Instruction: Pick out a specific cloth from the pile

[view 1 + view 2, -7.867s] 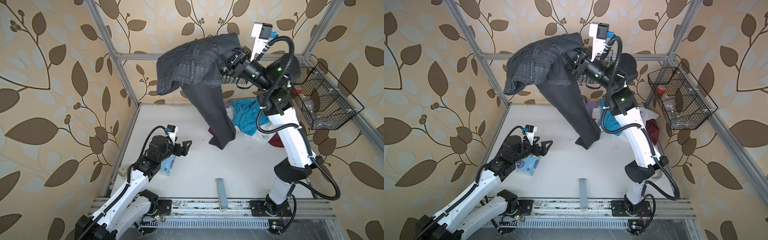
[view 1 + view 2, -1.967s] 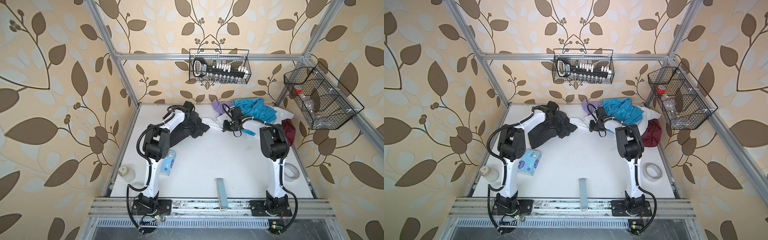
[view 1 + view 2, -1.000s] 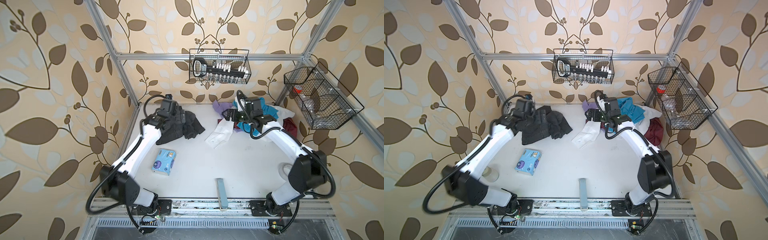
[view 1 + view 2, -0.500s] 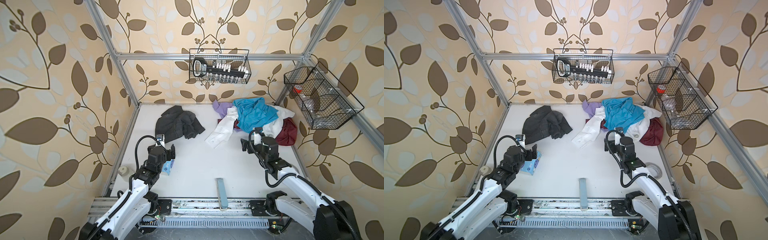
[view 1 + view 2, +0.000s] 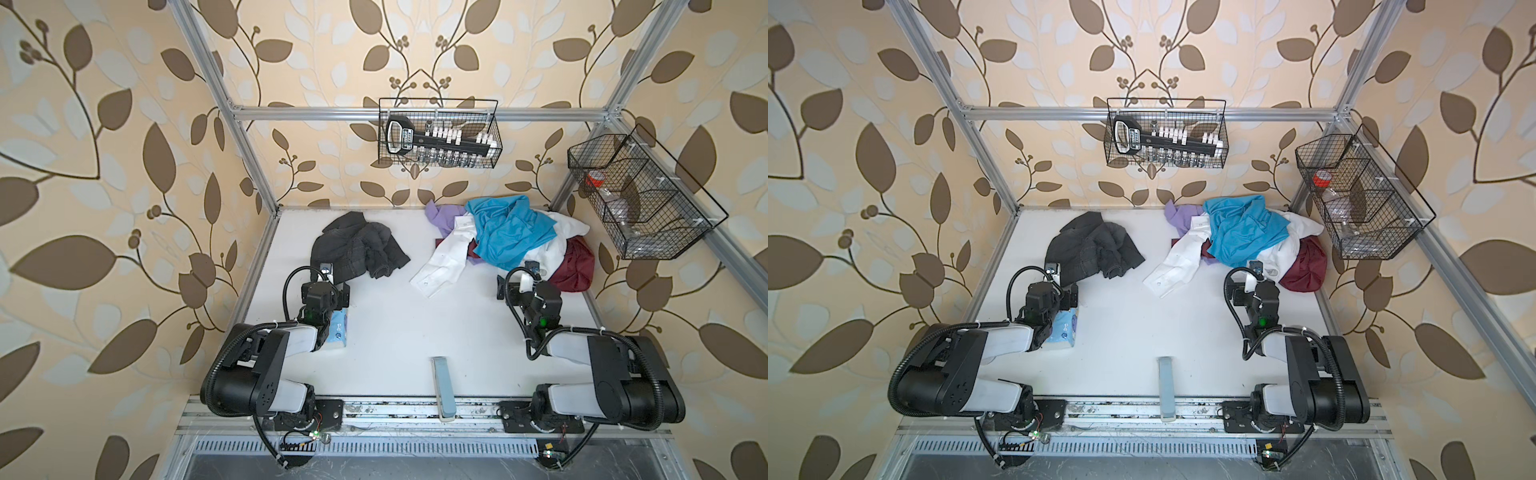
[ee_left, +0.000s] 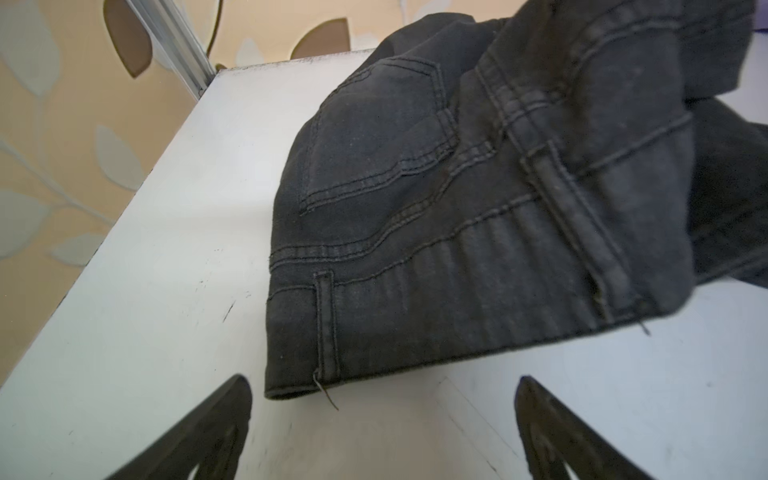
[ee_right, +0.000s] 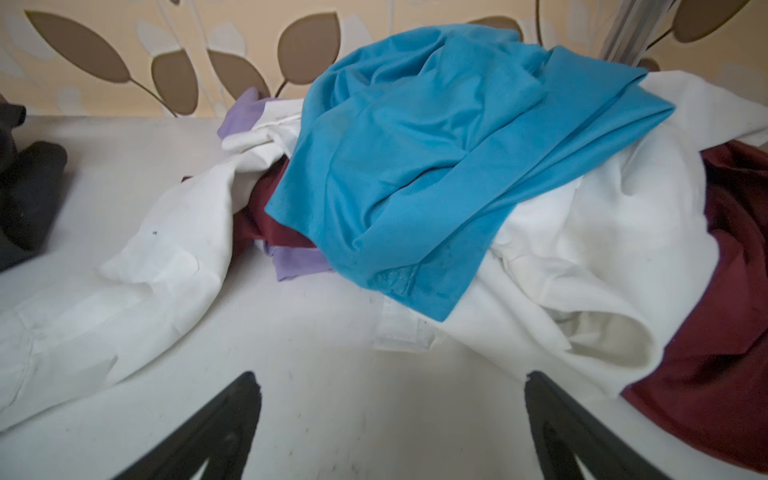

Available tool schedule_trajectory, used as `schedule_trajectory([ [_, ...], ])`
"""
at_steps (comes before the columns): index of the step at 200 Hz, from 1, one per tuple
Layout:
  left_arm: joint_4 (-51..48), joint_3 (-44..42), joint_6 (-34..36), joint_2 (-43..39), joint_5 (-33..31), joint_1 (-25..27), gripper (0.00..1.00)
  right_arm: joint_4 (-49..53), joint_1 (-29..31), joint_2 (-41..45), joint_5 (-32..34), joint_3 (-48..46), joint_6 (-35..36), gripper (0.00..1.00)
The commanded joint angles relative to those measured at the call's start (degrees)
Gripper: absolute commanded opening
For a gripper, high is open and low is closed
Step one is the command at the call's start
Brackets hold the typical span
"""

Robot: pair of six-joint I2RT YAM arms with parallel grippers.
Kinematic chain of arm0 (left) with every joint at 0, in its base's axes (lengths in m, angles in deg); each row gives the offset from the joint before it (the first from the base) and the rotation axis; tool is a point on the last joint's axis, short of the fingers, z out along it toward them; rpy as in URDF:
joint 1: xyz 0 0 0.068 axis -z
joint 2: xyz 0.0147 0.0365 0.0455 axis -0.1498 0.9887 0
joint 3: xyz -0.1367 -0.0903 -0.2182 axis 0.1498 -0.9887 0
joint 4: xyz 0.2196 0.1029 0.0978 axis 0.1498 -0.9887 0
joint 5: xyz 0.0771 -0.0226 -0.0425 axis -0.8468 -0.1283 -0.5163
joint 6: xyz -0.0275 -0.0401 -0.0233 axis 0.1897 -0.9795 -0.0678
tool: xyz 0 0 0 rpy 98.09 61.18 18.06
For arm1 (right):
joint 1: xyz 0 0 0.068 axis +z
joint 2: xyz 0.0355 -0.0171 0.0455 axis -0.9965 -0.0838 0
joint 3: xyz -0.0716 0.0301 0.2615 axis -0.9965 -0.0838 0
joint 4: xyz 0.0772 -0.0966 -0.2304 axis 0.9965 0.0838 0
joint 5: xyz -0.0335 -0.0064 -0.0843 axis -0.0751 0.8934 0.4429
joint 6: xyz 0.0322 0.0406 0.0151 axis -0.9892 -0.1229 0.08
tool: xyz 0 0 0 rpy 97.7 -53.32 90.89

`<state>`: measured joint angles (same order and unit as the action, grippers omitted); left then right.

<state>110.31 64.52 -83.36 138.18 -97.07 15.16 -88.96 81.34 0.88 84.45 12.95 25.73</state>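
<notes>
The cloth (image 5: 357, 249) (image 5: 1092, 247) is a crumpled dark grey denim garment lying alone at the back left of the white table, apart from the pile. In the left wrist view the cloth's (image 6: 478, 208) waistband and pocket seams lie just ahead of my left gripper (image 6: 382, 399) (image 5: 330, 286), which is open and empty. The pile (image 5: 511, 237) (image 5: 1246, 237) sits at the back right, with a turquoise shirt on top of white, maroon and lilac clothes. My right gripper (image 7: 390, 395) (image 5: 519, 286) stands open and empty just short of the pile (image 7: 436, 166).
A light-blue tissue pack (image 5: 338, 328) lies under the left arm's wrist. A pale blue bar (image 5: 442, 386) rests at the table's front edge. One wire basket (image 5: 438, 133) hangs on the back rail, and a second wire basket (image 5: 636, 195) hangs at the right.
The cloth, once hanging from my right gripper, now lies alone at the back left. Both arms have drawn back to just short of the clothes, grippers open.
</notes>
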Motion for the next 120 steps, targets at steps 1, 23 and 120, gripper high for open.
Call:
schedule_trajectory([
  [1, 8.4, 0.73, -1.13, 3.91, 5.4, -1.95, 0.99, -11.82, -1.03, -4.48, -4.8, -1.21, -2.78, 1.0],
  [23, 2.58, 3.19, -2.97, 3.59, 5.52, -3.07, 0.99, -14.18, -1.01, -5.15, -5.37, -2.22, -2.46, 1.0],
  [120, -0.51, 4.65, -4.49, 3.47, 6.93, -4.87, 0.99, -12.11, 0.97, -4.51, -1.61, -1.79, -1.64, 0.99],
])
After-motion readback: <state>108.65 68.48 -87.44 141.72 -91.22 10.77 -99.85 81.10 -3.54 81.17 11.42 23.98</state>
